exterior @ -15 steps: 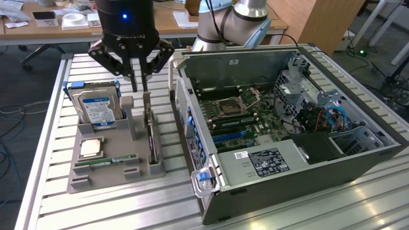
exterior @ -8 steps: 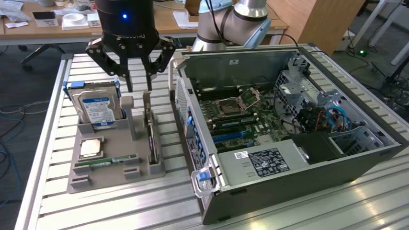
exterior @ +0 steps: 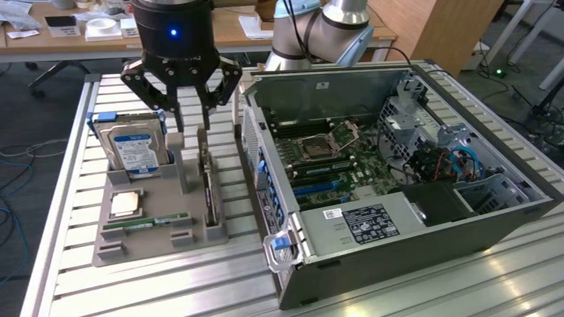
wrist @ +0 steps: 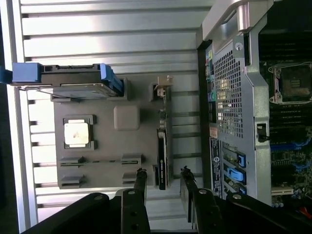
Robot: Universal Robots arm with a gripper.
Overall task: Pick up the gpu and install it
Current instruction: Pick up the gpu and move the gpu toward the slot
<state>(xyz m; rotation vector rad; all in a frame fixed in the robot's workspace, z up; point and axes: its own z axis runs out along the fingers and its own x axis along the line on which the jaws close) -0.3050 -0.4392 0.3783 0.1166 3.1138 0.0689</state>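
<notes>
Grey holder (exterior: 145, 246), gpu (exterior: 209, 191) edge-up between hard drive (exterior: 137, 148) and case (exterior: 379, 244), part-open tool (exterior: 191, 127) above

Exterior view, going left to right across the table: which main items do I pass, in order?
hard drive → gpu, standing edge-on in the grey holder → open computer case

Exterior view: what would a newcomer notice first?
The open computer case on the exterior view's right, its motherboard exposed. On the exterior view's left, the black gripper hangs open over the gpu, which stands on edge in a gray parts holder beside a blue-labelled hard drive.
</notes>
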